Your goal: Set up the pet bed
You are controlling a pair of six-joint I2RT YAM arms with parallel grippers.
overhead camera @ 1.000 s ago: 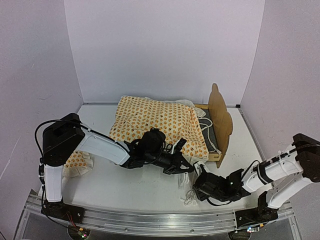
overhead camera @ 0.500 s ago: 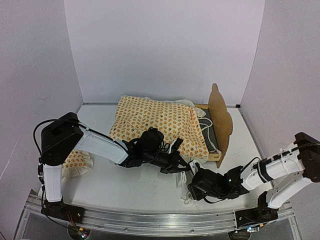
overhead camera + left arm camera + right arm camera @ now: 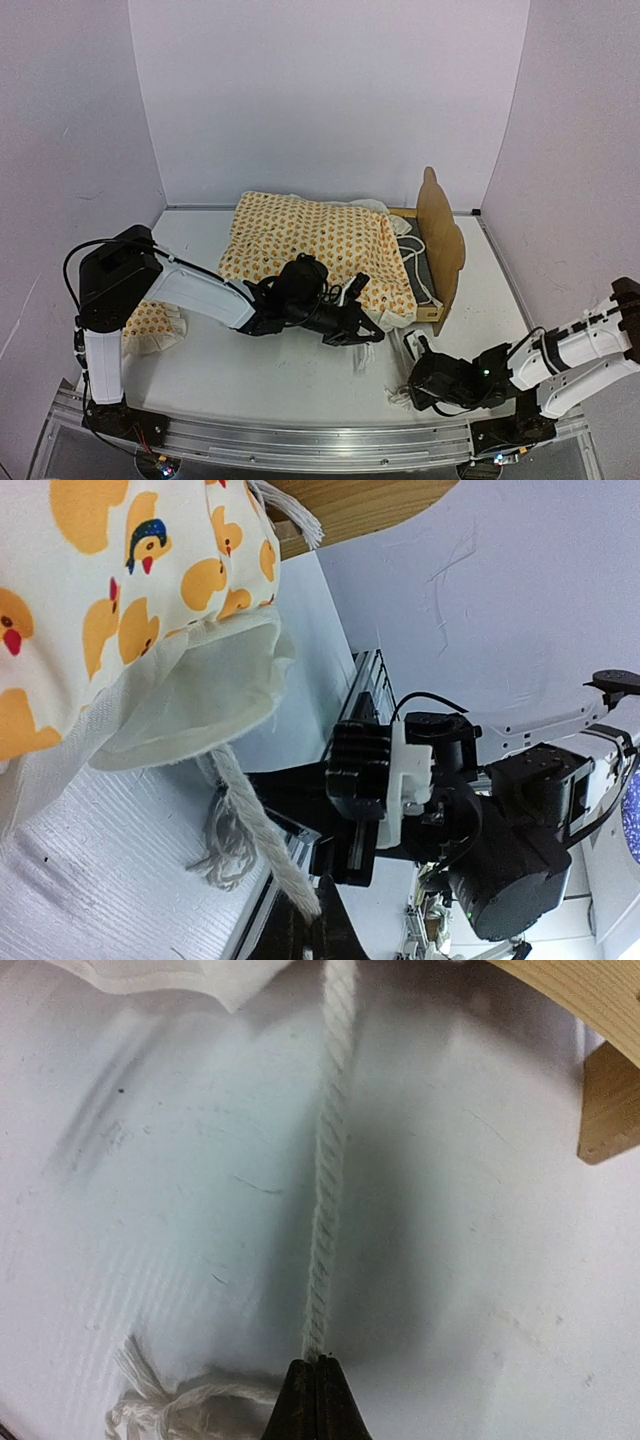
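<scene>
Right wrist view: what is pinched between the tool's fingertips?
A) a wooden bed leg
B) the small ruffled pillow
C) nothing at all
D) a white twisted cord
D: the right tool is shut on the white twisted cord, which runs straight up the picture from its tips.

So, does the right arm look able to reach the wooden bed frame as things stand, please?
Probably yes, though not freely: the right gripper is shut on the cord, so it would have to let go first. Only bare table lies between it and the near corner of the bed frame.
</scene>
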